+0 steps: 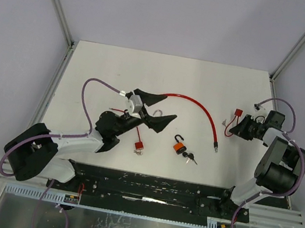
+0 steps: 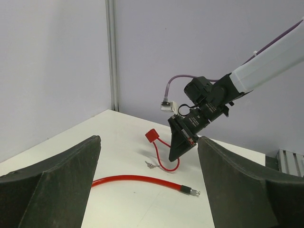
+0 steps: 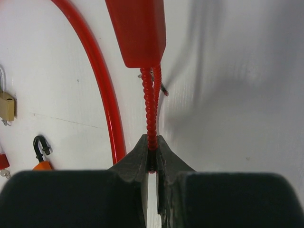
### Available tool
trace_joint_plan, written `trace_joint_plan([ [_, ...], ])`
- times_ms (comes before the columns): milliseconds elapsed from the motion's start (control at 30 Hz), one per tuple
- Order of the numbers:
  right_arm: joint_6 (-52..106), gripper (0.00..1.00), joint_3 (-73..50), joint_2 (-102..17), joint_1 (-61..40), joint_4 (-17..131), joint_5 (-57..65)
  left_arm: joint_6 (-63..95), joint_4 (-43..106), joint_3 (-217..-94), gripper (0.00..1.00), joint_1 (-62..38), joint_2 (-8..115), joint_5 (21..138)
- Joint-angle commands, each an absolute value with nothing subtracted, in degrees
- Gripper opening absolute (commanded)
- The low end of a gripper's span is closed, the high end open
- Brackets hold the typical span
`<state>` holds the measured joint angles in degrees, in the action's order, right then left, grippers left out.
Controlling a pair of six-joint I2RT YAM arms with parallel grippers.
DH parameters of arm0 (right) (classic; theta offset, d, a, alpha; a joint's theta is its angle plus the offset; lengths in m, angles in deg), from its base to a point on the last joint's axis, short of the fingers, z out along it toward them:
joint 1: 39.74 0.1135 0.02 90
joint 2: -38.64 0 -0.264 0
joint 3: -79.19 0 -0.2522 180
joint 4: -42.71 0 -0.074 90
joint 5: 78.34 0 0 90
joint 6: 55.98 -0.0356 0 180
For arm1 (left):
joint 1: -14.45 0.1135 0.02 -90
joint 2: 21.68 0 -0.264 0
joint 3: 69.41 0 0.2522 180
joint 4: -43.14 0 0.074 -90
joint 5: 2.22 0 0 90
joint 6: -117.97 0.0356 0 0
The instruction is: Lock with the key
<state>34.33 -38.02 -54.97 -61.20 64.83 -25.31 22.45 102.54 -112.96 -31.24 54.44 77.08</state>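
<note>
The right gripper (image 3: 151, 147) is clenched on a floppy red cord (image 3: 151, 107) (left gripper (image 1: 168, 107) gapes, empty), while the rigid, likely light orange padlock (image 1: 178, 147), keys (image 1: 190, 157) just beside it, lies mid-way across the table (image 1: 107, 70), probably best grasped by its body.

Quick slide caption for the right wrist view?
Right gripper pinches the ribbed shackle of a red padlock; thick red cable lies beside it.
</note>
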Motion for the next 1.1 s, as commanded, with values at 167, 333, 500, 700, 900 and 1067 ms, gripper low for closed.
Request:
trace_joint_plan([
  [167,34.68,0.15,-34.01,-58.33,-61.63,65.7,-26.34,23.57,103.04,-114.39,0.82,-31.07,54.6,75.85],
  [333,34.99,0.3,-33.54,-58.21,-61.89,66.43,-25.36,23.49,102.94,-114.53,0.82,-31.07,54.63,75.78],
  [500,35.29,0.36,-33.43,-57.7,-62.14,66.74,-24.58,23.06,102.86,-114.81,0.82,-31.06,54.95,75.4],
  [700,36.1,0.43,-32.92,-57.01,-62.48,67.64,-23.06,23.14,102.66,-114.73,0.82,-31.15,54.69,75.43],
  [900,36.96,0.45,-32.54,-53.44,-63.63,68.61,-23.92,23.03,102.3,-114.86,0.82,-31.09,54.7,75.32],
  [1067,38.76,0.45,-32.59,-48.77,-63.74,69.71,-27.57,22.25,100.93,-115.62,0.82,-31.05,55.04,75.07],
])
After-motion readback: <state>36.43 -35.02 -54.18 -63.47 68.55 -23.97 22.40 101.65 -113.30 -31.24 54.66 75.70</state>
